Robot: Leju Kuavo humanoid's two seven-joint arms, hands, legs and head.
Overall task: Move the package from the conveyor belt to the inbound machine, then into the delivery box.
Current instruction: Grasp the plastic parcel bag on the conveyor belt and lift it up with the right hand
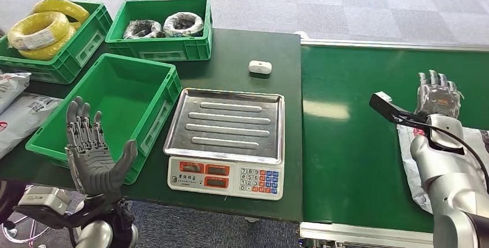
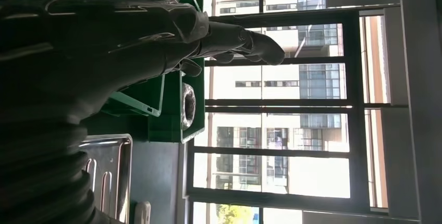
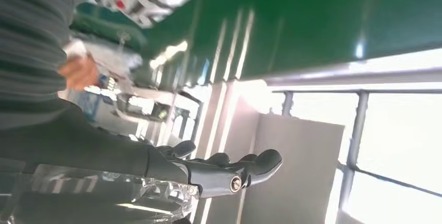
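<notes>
Package: flat white-grey plastic mailer, crinkled, lying on the green conveyor belt at its right side, partly hidden under the right forearm. Some dark print on its upper corner, too small to read.

Right hand: raised over the belt just beyond the package, fingers extended and slightly apart, holding nothing. Contact with the package not evident in the head view. Right wrist view: fingers stretched out together, nothing between them.

Left hand: upright in front of the near green bin, palm open, fingers spread, thumb out to the side, holding nothing. Left wrist view: fingers extended toward windows.

Scale on the dark counter, beside the belt: ribbed steel tray, white front panel with three orange-framed displays and a keypad with red and blue keys. Small characters on the panel, unreadable.

Near green bin just left of the scale, nothing seen inside. Far green bin behind it with two dark wire coils. Left green bin with yellow cable coils. Pale labels on the bin fronts, text unreadable.

Small white object on the counter beyond the scale, near the belt edge.

More white mailers at the far left, with printed labels and a red mark, illegible.
</notes>
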